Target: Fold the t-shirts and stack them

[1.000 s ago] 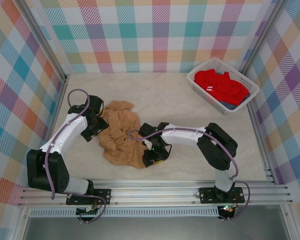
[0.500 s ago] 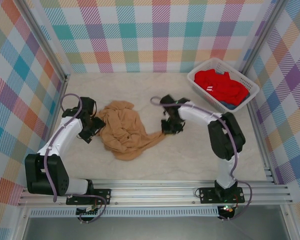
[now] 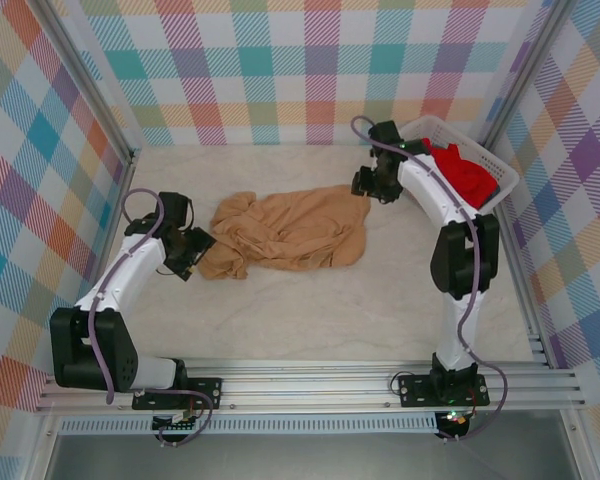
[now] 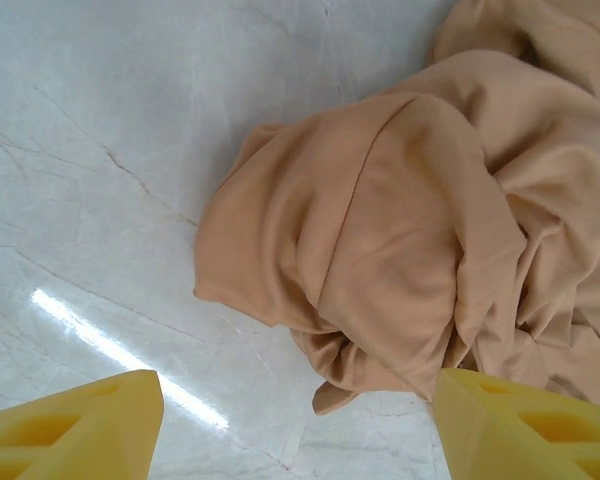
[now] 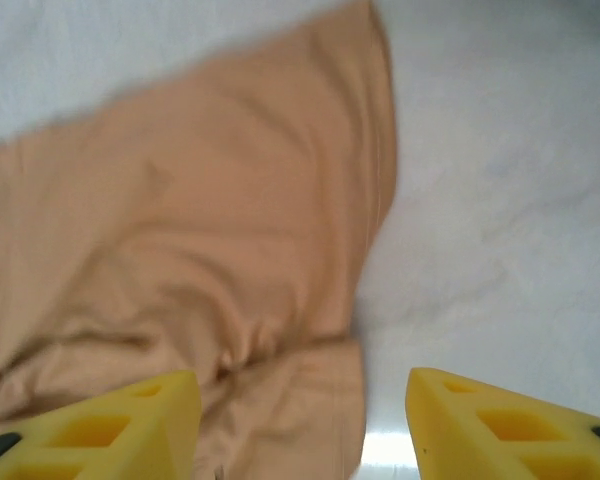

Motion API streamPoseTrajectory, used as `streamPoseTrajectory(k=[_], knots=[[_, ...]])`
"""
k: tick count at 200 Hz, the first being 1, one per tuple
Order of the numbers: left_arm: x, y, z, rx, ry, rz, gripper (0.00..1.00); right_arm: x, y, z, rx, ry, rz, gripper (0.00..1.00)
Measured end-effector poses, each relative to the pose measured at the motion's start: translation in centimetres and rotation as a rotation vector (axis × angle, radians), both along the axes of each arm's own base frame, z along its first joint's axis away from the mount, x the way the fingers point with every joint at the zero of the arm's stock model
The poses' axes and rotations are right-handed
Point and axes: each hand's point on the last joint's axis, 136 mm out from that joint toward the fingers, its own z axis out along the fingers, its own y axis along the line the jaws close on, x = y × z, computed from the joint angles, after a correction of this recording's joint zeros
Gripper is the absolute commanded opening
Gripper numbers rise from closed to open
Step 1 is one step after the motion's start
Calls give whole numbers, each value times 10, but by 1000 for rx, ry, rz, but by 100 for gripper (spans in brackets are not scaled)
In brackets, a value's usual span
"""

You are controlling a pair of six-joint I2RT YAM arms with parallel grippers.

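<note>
Likely flattening the tan-orange t-shirt [image 3: 290, 232]: left gripper [image 3: 200, 248], right gripper [image 3: 363, 188] jaws spread, empty, cloth ahead. Next: pinch corners, tug flat.

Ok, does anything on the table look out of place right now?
Nothing looks damaged. The tan t-shirt lies rumpled rather than flat, its left end bunched in folds near the left gripper. The red t-shirt sits heaped in the basket.

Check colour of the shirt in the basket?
Bright red t-shirt, lying in the white basket; the top external view shows it best.
</note>
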Motion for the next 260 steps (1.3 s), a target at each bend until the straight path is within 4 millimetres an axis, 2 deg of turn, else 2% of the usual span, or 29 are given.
streamPoseTrajectory(k=[31,42,58,77,98,117,125,137,145,163,176,196,219,242,260], knots=[[3,-16,-17,-56,28,-30,74,-100,17,-26,62,143,18,54],[6,-25,-21,-67,35,-49,75,-129,19,-37,97,196,4,54],[5,-43,-27,-74,51,-100,72,-156,17,-58,142,277,-46,54],[4,-58,-36,-75,79,-130,61,-165,22,-79,191,345,-108,54],[6,-58,-48,-57,101,-127,42,-154,34,-91,250,362,-160,52],[9,-55,-58,-29,119,-131,32,-139,45,-102,281,372,-196,46],[11,-54,-61,-20,125,-138,21,-131,49,-106,292,374,-210,42],[15,-54,-65,-12,125,-138,0,-119,55,-112,300,375,-222,34],[18,-53,-66,-5,123,-143,0,-110,58,-115,303,370,-232,27],[28,-49,-61,18,102,-143,0,-95,60,-117,290,348,-231,0],[37,-45,-51,34,73,-136,0,-84,59,-112,273,321,-230,0],[56,-34,-23,66,6,-113,0,-64,56,-89,254,251,-210,0],[84,-17,30,82,-112,-68,0,-32,49,-49,254,144,-185,0],[114,0,94,94,-253,-31,0,1,38,4,272,27,-166,0],[134,11,147,109,-362,-16,0,26,29,56,295,-85,-148,0]])
